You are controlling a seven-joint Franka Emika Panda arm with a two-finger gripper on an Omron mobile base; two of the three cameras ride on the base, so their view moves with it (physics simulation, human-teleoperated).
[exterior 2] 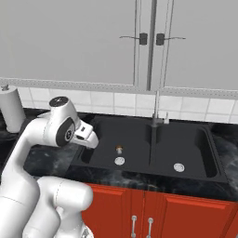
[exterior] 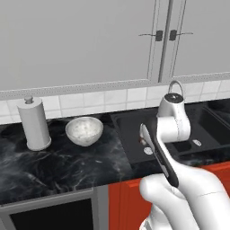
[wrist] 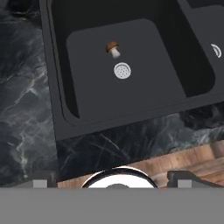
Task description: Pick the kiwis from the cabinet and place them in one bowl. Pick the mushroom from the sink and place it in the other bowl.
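Black composite forms the double-basin sink (exterior 2: pixel 148 148), and the mushroom (wrist: pixel 113 48) lies on the floor of its left basin, brown cap and pale stem, just beside the round silver drain (wrist: pixel 122 70) but apart from it. The gripper (wrist: pixel 112 183) hangs high above the front edge of the counter (wrist: pixel 26 109), its fingers (wrist: pixel 41 183) spread as wide as they go and holding nothing. From the hand, the mushroom sits well ahead and below, slightly left of the centre line; the drain lies a little nearer.

Judgement: the step in hand is the reach for the mushroom. To do it well, the hand should travel forward over the basin first, then descend straight down, keeping clear of the near basin wall. The jaws should straddle the cap or stem across its narrow side and close gently, as so small a piece may roll or skid toward the drain. The off-white bowl (exterior: pixel 84 130) waits on the counter, left of the sink.
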